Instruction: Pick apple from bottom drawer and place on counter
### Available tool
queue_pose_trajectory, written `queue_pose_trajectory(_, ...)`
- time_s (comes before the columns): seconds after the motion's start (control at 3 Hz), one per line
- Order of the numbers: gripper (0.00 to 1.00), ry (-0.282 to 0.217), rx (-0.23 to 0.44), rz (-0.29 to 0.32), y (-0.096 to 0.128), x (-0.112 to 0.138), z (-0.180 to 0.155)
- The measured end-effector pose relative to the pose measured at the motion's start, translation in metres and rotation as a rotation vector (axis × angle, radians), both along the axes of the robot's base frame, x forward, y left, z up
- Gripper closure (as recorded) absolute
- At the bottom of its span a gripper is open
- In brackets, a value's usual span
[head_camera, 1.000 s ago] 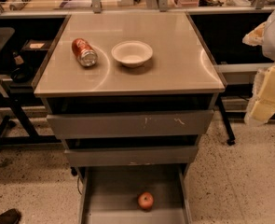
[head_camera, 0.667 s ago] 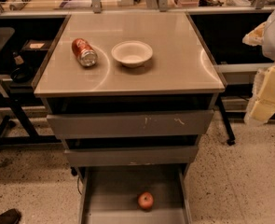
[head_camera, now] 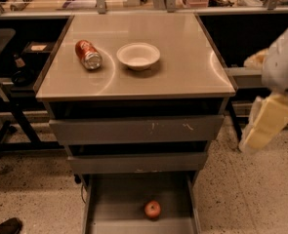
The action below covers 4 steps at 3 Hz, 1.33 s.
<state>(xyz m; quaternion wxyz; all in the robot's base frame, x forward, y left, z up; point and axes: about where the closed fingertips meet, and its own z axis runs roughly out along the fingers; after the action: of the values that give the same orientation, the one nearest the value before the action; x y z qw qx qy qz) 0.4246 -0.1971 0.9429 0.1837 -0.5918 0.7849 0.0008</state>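
The apple (head_camera: 152,209), small and red, lies in the open bottom drawer (head_camera: 114,204), near the middle right of its grey tray. The counter (head_camera: 182,67) is the glossy beige top of the drawer cabinet. My gripper (head_camera: 261,126), pale yellow under a white arm, hangs at the right edge of the view. It is beside the cabinet at about the height of the top drawer, well above and to the right of the apple. It holds nothing that I can see.
A red soda can (head_camera: 88,54) lies on its side on the counter's left part, with a white bowl (head_camera: 138,55) beside it. The two upper drawers (head_camera: 133,129) are closed. A dark table frame (head_camera: 11,106) stands left, shelving behind, speckled floor around.
My arm and gripper have moved down and a little left, closer to the cabinet's right side. The apple, can and bowl have not moved.
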Motion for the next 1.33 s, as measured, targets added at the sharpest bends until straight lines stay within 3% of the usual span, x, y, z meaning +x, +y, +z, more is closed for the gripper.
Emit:
queue_pose_trajectory(0.33, 0.00, 0.027, 0.069, -0.018, 0.018, -0.007, -0.068)
queue_pose_trajectory(0.67, 0.00, 0.110, 0.090, -0.029, 0.030, -0.024, -0.156)
queue_pose_trajectory(1.33, 0.00, 0.129, 0.113, -0.039, 0.033, -0.028, -0.175)
